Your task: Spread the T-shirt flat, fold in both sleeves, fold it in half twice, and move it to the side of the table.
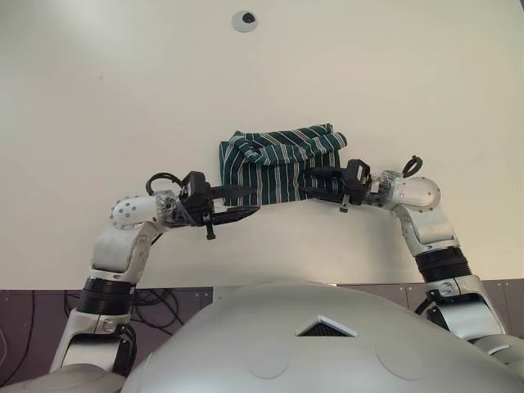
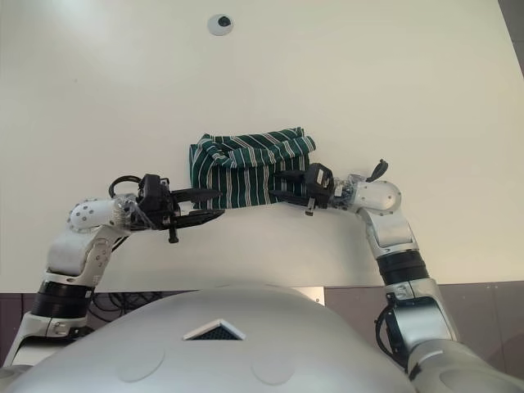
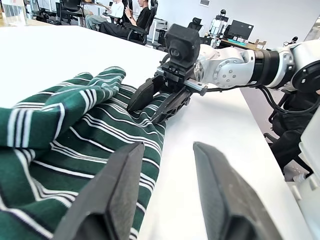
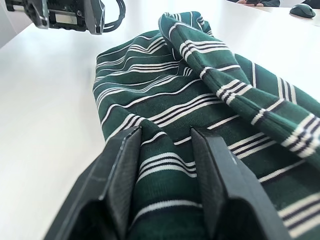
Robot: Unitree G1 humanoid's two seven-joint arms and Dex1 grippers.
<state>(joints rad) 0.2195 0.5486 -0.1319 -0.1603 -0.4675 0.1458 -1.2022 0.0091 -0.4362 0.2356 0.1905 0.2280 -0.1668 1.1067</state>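
The green T-shirt (image 1: 278, 164) with white stripes lies bunched in a rough rectangle at the middle of the white table (image 1: 98, 123). My left gripper (image 1: 250, 202) is open at the shirt's near left corner, one finger (image 3: 112, 192) over the fabric and the other over bare table. My right gripper (image 1: 304, 182) is open at the shirt's near right edge, and in its wrist view a fold of striped cloth (image 4: 165, 165) lies between its fingers (image 4: 117, 175). The two grippers point toward each other, the right gripper (image 3: 145, 111) seen across the shirt from the left wrist.
A small round grey object (image 1: 244, 20) sits at the far middle of the table. Wide bare table lies to the left, right and far side of the shirt. The table's near edge (image 1: 270, 282) runs just below my arms.
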